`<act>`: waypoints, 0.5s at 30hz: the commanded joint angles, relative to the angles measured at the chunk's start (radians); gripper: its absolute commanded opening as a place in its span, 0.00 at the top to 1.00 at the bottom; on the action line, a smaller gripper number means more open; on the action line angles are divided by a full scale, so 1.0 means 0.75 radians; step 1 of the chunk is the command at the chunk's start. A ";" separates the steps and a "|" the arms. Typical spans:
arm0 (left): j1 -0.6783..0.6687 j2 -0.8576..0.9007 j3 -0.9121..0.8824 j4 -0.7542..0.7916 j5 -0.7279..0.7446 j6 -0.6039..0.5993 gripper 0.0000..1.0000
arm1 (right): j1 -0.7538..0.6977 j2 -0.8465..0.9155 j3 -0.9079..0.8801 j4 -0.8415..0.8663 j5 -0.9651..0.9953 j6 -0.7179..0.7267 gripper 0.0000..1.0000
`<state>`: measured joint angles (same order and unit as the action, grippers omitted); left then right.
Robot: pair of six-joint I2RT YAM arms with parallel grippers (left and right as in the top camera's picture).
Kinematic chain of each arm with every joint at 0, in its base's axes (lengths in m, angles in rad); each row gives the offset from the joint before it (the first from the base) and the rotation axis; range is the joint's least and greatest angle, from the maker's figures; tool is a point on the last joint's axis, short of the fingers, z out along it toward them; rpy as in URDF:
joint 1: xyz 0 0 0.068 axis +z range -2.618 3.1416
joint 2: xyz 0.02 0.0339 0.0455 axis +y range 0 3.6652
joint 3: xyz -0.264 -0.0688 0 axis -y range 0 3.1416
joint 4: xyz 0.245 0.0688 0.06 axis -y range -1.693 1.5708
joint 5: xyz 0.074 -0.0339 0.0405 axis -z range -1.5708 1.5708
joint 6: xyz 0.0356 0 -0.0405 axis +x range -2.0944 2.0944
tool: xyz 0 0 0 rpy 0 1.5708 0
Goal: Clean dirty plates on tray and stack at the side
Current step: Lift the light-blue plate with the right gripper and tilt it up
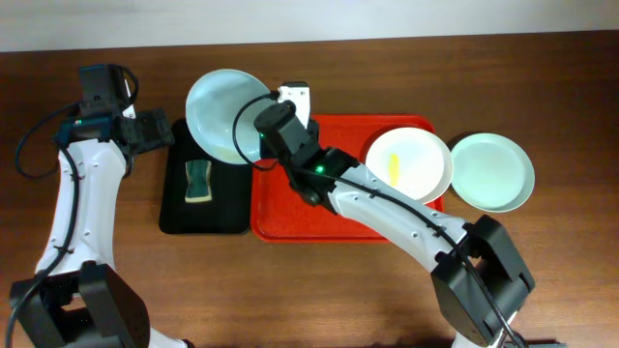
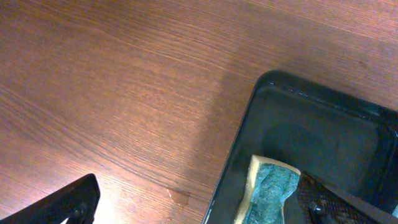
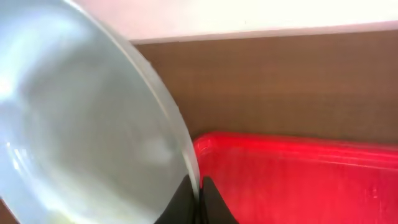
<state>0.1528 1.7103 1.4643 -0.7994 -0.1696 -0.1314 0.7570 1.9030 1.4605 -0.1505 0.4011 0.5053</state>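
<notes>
Overhead showed right gripper (image 1: 259,145) clamped on mint plate (image 1: 218,106) rim, plate tilted beside red tray (image 1: 290,222); left gripper (image 1: 160,129) spread wide, near sponge (image 1: 199,181) on black tray (image 1: 179,217).

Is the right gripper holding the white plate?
No, the right gripper pinches a mint-blue plate by its rim; the white plate sits on the red tray.

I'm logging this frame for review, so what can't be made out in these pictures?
Held mint plate: right wrist view, blurred and cut off by the edges; smears unreadable.
Red tray: overhead, middle hidden by the right arm.
Sponge: left wrist view, lower end cut by the bottom edge.
</notes>
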 commanded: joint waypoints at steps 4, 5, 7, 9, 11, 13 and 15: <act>0.004 -0.007 0.009 0.002 -0.014 -0.007 0.01 | 0.086 0.010 0.032 0.207 0.197 -0.412 0.96; 0.004 -0.007 0.009 0.002 -0.014 -0.007 0.01 | 0.100 0.010 0.032 0.236 0.218 -0.463 0.96; 0.004 -0.007 0.009 0.002 -0.015 -0.007 0.01 | 0.121 0.010 0.032 0.290 0.259 -0.587 0.96; 0.004 -0.007 0.009 0.002 -0.015 -0.007 0.01 | 0.137 0.010 0.032 0.344 0.294 -0.724 0.96; 0.004 -0.007 0.009 0.002 -0.014 -0.007 0.01 | 0.153 0.010 0.032 0.418 0.345 -0.891 0.96; 0.004 -0.007 0.009 0.002 -0.014 -0.007 0.01 | 0.162 0.010 0.032 0.474 0.368 -1.013 0.96; 0.004 -0.007 0.009 0.002 -0.014 -0.007 0.01 | 0.172 0.010 0.032 0.561 0.411 -1.145 0.96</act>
<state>0.1528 1.7103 1.4643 -0.8001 -0.1699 -0.1314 0.8722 1.9038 1.4635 0.2161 0.6292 -0.1486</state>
